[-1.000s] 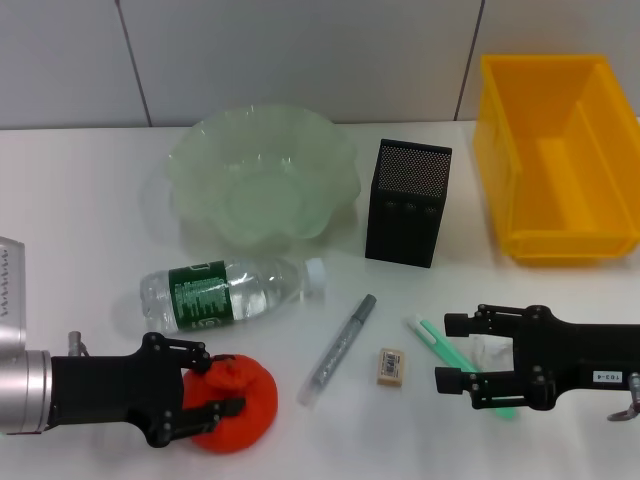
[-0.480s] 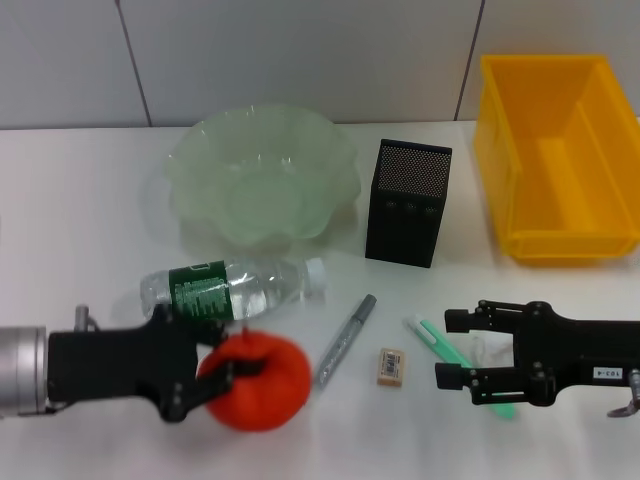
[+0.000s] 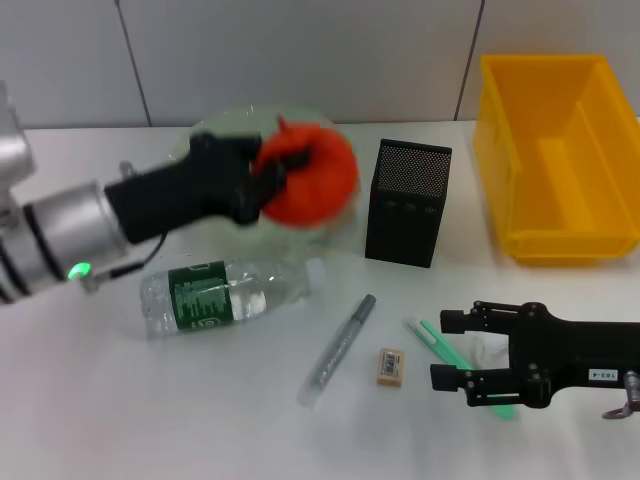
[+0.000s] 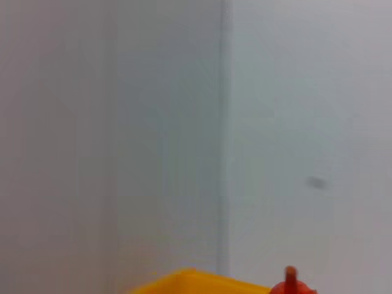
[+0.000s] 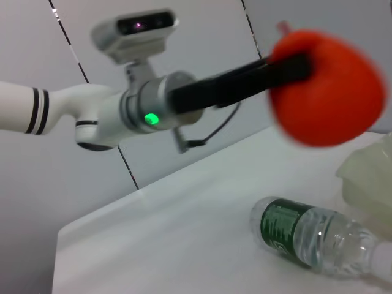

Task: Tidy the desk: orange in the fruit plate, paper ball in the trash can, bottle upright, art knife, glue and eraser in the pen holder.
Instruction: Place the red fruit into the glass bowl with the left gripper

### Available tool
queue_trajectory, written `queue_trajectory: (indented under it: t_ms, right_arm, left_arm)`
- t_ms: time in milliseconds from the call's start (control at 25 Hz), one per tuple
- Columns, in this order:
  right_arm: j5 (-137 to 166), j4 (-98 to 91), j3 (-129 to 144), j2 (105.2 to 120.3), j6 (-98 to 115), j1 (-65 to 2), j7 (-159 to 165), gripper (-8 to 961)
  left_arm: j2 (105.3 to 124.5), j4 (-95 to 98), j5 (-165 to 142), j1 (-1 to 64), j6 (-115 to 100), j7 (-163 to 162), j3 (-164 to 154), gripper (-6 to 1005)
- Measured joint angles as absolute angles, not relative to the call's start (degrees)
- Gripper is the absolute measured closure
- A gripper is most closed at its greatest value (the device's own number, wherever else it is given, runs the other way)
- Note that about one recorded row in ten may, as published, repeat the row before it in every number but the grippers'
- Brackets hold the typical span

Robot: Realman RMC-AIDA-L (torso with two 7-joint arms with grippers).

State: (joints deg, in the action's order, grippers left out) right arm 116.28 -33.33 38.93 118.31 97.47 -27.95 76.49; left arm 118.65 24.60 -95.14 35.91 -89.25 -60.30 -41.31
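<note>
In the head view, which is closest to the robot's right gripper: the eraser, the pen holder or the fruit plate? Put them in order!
From the right gripper:
1. Eraser, on the table just to its left.
2. Pen holder, farther back, standing upright.
3. Fruit plate, farthest, back left, under the held orange.

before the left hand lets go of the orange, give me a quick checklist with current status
1. Grip: left hand is shut on the orange, held in the air. Ok.
2. Position: in the head view the orange sits over the fruit plate; how high above it, cannot tell.
3. Plate contents: the visible part looks bare, but arm and orange hide much of it. Cannot tell.
4. Bottle: lying on its side near the plate, apart from the arm. Ok.
5. Pen holder: upright beside the plate, close to the orange. Ok, but watch it.
6. Right hand: low over the table by the paper ball, well away. Ok.
</note>
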Motion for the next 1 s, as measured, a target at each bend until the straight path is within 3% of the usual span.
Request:
queue_trajectory:
  t_ms: [240, 600, 1000]
  right_arm:
    - [116.27, -33.41, 38.98, 118.78, 97.47, -28.2, 76.04, 138]
    - [116.19, -33.31, 39.03, 118.9, 97.47, -28.47, 75.7, 137]
    - [116.18, -33.28, 39.17, 118.92, 96.79, -29.05, 75.67, 137]
  left_arm:
    - [119.1, 17.74, -87.39, 44.31, -66.98, -52.13, -41.71, 912]
    - [119.16, 11.9, -81.96, 48.85, -52.68, -42.77, -41.44, 942]
    - [119.18, 10.21, -78.05, 49.14, -49.59, -38.25, -41.64, 737]
